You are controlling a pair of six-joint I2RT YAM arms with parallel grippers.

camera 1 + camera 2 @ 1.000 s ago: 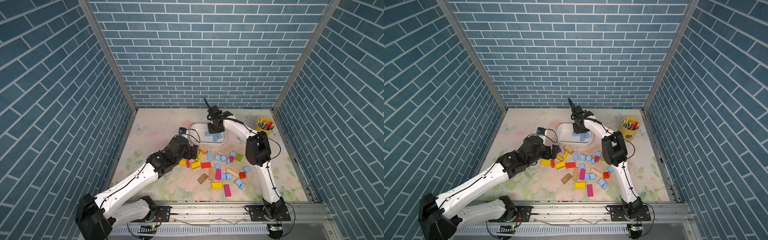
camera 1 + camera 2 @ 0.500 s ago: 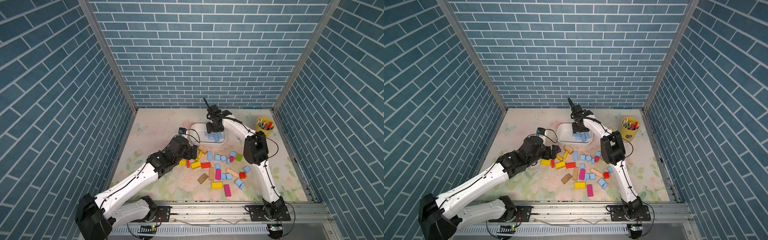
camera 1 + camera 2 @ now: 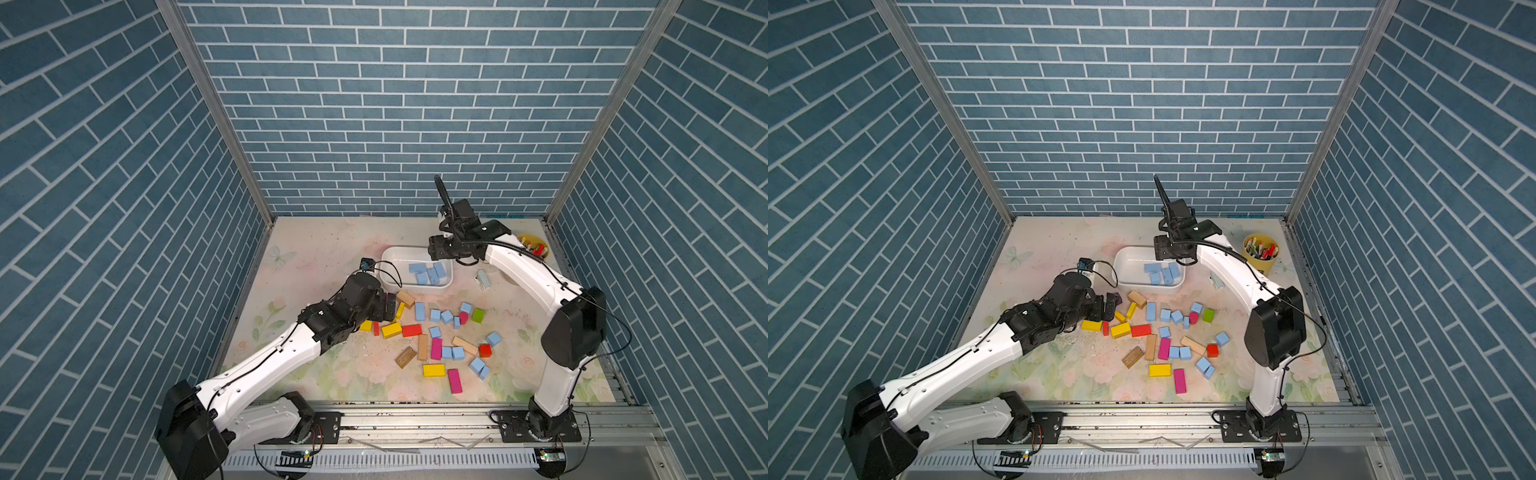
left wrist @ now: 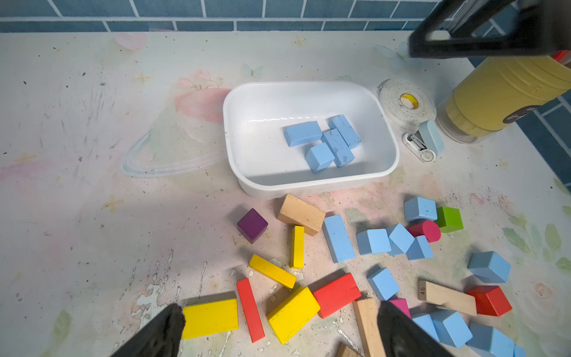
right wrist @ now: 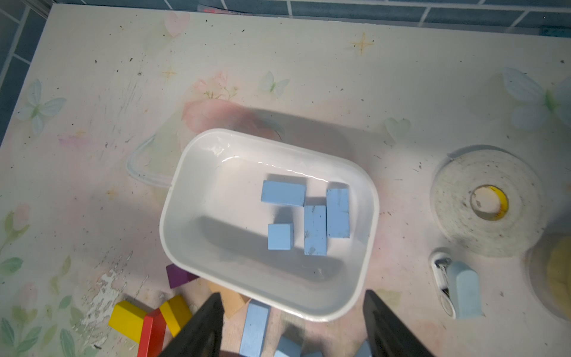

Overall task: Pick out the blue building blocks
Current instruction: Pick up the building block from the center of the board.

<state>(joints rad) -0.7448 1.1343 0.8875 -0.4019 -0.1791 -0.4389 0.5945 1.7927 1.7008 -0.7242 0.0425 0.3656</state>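
Near edge of mat: loose blue building blocks (image 3: 446, 352) lie mixed in with yellow, red, magenta and bare-wood pieces. Roughly a dozen are not yet picked.

Left gripper (image 4: 278, 312) hangs high over the pile's left side. Its fingers are spread wide with nothing between them, the same stance as a second ago.

Further back, the white tray (image 5: 200, 201) holds four blue blocks (image 5: 315, 230), lying flat and bunched toward one end.

Right gripper (image 5: 293, 295) sits above the tray. Its fingers were drawn in tighter a second ago and now stand apart and empty. This reads as a drop just completed, one more blue block in the tray. That arm looks free to go back to the pile.

Beyond the tray, the tape roll (image 5: 488, 204) and yellow pen cup (image 3: 1260, 253) are not involved.
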